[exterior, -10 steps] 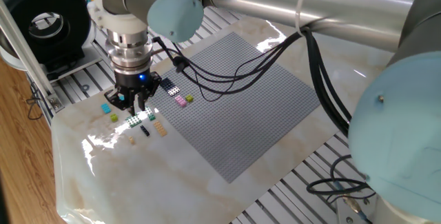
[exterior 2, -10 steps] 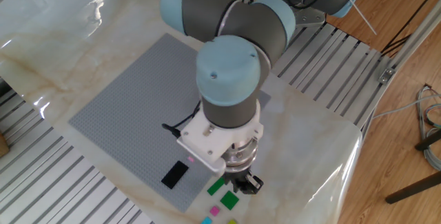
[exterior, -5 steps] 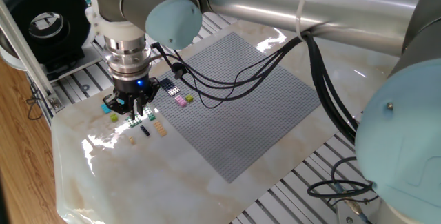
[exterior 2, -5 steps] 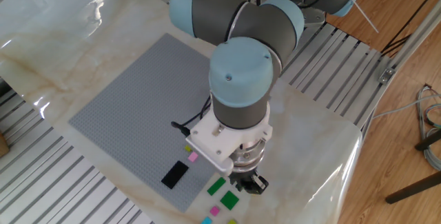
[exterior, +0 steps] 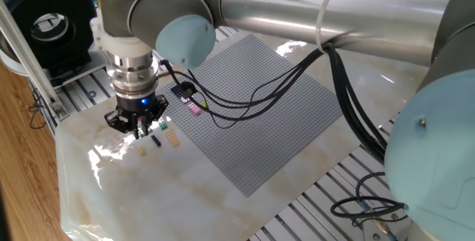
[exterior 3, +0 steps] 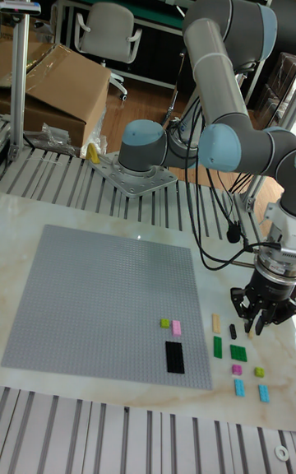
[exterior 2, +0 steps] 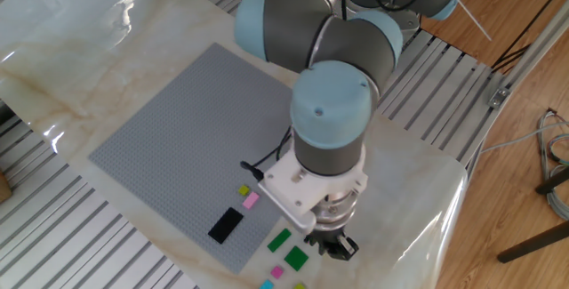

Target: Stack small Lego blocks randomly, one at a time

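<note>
The small Lego blocks lie loose on the marble beside the grey baseplate (exterior 3: 90,293): two tan ones (exterior 3: 216,322), a tiny black one (exterior 3: 233,331), two green ones (exterior 3: 218,347) (exterior 3: 238,352), a pink one (exterior 3: 237,369), a lime one (exterior 3: 259,372) and two cyan ones (exterior 3: 239,388). On the baseplate's corner sit a lime brick (exterior 3: 165,324), a pink brick (exterior 3: 176,327) and a long black brick (exterior 3: 175,356). My gripper (exterior 3: 256,325) (exterior: 138,128) (exterior 2: 336,248) hangs over the outer side of the loose group, fingers slightly apart, with nothing visible between them. It hides some blocks in one fixed view.
The baseplate (exterior: 252,107) covers the middle of the marble slab. The slab's edge and aluminium rails (exterior 2: 89,236) run close to the blocks. A black spool (exterior: 48,22) stands beyond the table corner. Cables (exterior: 223,93) trail from the wrist across the baseplate.
The gripper has shifted away from the baseplate, off the green block and towards the table's edge. The blocks have not visibly moved.
</note>
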`<action>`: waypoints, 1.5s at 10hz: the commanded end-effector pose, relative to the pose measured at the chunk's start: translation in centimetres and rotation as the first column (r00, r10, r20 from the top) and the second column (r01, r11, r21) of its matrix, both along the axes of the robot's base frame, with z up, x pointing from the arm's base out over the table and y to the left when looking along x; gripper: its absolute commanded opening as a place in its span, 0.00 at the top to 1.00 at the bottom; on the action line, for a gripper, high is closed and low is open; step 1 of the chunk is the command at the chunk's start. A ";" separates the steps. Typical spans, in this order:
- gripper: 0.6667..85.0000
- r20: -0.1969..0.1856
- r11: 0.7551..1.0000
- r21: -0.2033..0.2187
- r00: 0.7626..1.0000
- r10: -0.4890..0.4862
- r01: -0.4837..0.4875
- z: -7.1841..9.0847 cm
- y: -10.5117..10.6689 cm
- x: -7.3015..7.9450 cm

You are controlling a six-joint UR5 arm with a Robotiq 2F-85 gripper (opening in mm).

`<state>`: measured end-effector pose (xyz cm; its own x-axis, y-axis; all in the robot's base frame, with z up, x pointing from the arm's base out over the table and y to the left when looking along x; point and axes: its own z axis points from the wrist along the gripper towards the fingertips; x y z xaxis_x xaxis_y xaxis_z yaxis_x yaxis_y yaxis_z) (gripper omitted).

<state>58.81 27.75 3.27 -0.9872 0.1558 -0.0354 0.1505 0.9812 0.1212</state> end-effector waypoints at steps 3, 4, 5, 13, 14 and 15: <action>0.72 -0.010 1.000 -0.023 1.000 -0.005 0.004 -1.0 0.9 -0.8; 0.72 0.002 0.997 -0.070 1.000 -0.010 0.010 -1.8 0.8 -0.6; 0.74 0.002 0.997 -0.077 1.000 -0.022 0.022 -2.1 1.2 -0.7; 0.75 -0.032 0.998 -0.053 0.999 -0.022 0.020 -1.9 1.9 -1.7; 0.74 -0.028 0.998 -0.056 0.999 -0.019 0.018 -2.1 1.9 -1.5; 0.74 -0.023 0.998 -0.067 1.000 -0.012 0.011 -2.3 1.7 -1.4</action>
<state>57.27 29.31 1.16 -0.9861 0.1645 -0.0221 0.1632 0.9853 0.0508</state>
